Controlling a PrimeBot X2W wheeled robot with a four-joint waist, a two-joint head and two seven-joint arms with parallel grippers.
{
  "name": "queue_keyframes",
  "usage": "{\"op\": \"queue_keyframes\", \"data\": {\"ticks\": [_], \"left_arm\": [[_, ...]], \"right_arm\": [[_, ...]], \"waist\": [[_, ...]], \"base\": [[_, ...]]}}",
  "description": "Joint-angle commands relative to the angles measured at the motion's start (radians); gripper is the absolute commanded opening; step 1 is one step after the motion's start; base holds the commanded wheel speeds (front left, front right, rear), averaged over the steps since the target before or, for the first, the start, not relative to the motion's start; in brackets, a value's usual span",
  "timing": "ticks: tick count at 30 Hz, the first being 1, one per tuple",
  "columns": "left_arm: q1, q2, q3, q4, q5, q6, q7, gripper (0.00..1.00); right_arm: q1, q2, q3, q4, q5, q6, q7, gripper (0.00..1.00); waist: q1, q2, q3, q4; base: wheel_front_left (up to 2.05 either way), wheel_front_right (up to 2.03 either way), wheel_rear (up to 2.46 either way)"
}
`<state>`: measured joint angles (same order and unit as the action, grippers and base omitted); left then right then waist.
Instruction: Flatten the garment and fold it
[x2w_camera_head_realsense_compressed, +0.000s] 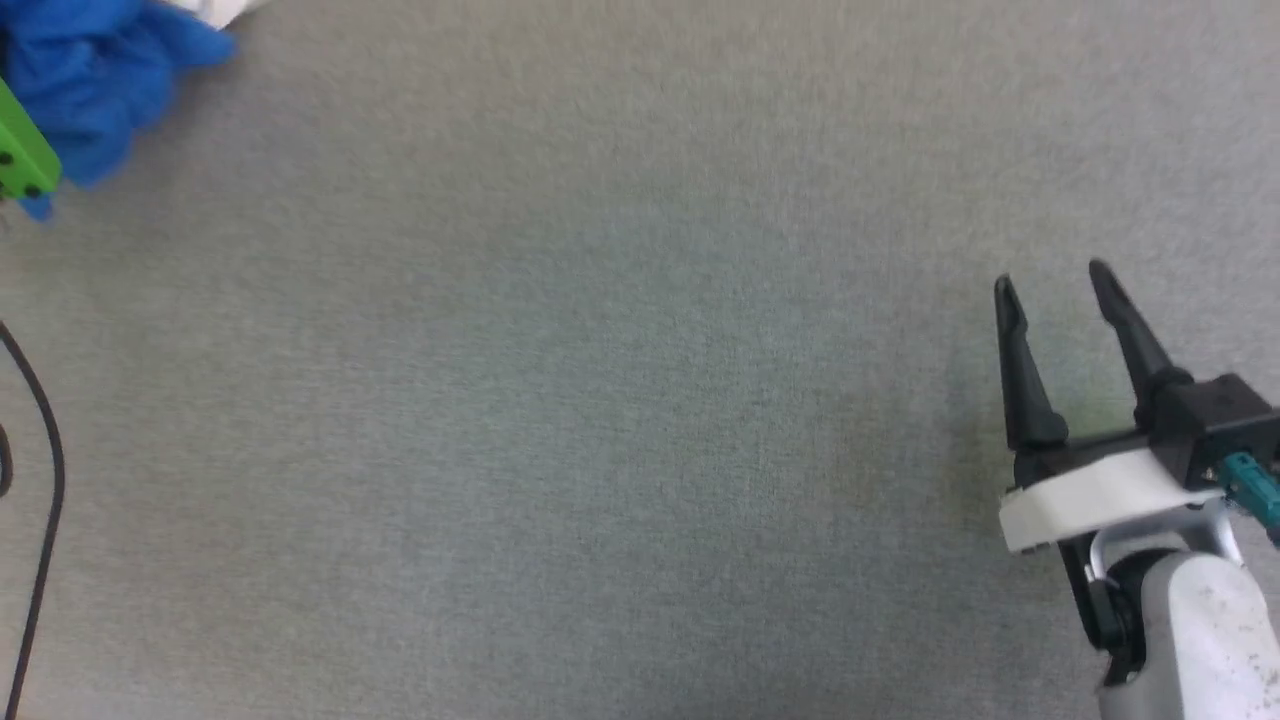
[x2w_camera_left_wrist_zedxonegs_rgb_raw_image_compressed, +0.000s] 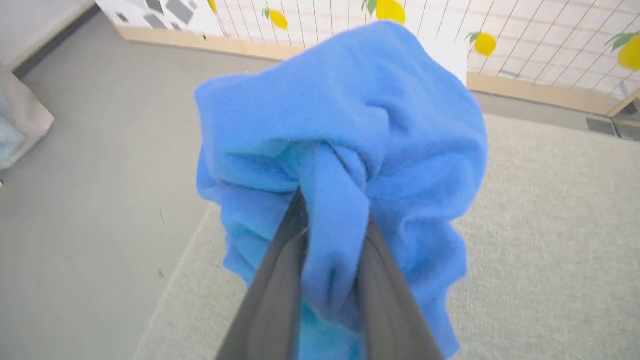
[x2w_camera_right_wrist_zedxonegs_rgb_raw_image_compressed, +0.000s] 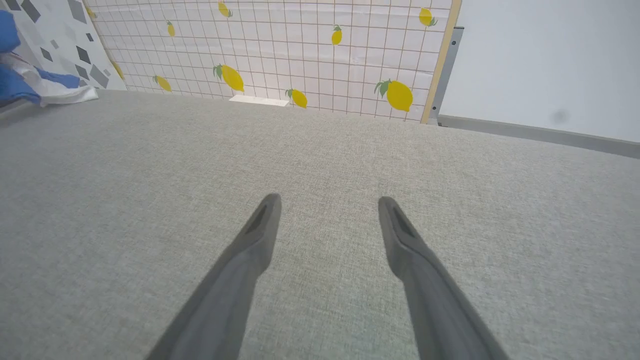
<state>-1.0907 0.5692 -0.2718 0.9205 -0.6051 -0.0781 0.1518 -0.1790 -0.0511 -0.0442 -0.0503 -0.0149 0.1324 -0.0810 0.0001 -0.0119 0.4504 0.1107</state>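
The garment (x2w_camera_left_wrist_zedxonegs_rgb_raw_image_compressed: 345, 125) is a bunched royal-blue cloth, and my left gripper (x2w_camera_left_wrist_zedxonegs_rgb_raw_image_compressed: 332, 200) is shut on a thick fold of it, the bundle hanging over the grey mat's left edge. In the head view the garment (x2w_camera_head_realsense_compressed: 90, 70) shows crumpled at the top left corner with a scrap of white beside it. The right wrist view catches the garment (x2w_camera_right_wrist_zedxonegs_rgb_raw_image_compressed: 15, 82) as blue and white cloth at the far left. My right gripper (x2w_camera_head_realsense_compressed: 1052, 275) hovers open over the mat at the lower right, nothing between its fingers (x2w_camera_right_wrist_zedxonegs_rgb_raw_image_compressed: 260, 225).
A grey fabric mat (x2w_camera_head_realsense_compressed: 600, 400) covers the work surface. A green part (x2w_camera_head_realsense_compressed: 22, 155) and a black cable (x2w_camera_head_realsense_compressed: 45, 450) sit at the head view's left edge. A lemon-print grid panel (x2w_camera_right_wrist_zedxonegs_rgb_raw_image_compressed: 300, 45) stands behind the mat, with bare grey floor (x2w_camera_left_wrist_zedxonegs_rgb_raw_image_compressed: 75, 175) to its left.
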Motion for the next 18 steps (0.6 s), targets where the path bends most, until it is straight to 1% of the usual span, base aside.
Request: {"op": "queue_keyframes", "data": {"ticks": [1, 9, 13, 18], "left_arm": [[-0.027, 0.007, -0.008, -0.010, 0.023, 0.006, -0.052, 0.00], [-0.058, -0.004, -0.034, -0.020, 0.092, 0.025, -0.310, 0.00], [-0.058, -0.016, -0.050, -0.028, 0.112, 0.022, -0.371, 0.00], [-0.046, -0.036, -0.077, -0.063, 0.135, 0.014, -0.395, 0.00]], "right_arm": [[0.019, 0.001, -0.003, 0.011, 0.011, -0.002, -0.011, 1.00], [0.088, 0.001, -0.019, 0.062, 0.062, -0.002, -0.037, 1.00], [0.124, 0.001, -0.024, 0.081, 0.084, -0.002, -0.046, 1.00], [0.158, 0.001, -0.032, 0.087, 0.099, -0.002, -0.047, 1.00]], "waist": [[-0.0001, 0.0119, -0.103, 0.017], [-0.0001, 0.0119, -0.248, 0.007], [-0.0001, 0.0119, -0.307, -0.012], [-0.0001, 0.0119, -0.350, -0.046]], "base": [[0.00, 0.00, 0.00], [0.00, 0.00, 0.00], [0.00, 0.00, 0.00], [0.00, 0.00, 0.00]]}}
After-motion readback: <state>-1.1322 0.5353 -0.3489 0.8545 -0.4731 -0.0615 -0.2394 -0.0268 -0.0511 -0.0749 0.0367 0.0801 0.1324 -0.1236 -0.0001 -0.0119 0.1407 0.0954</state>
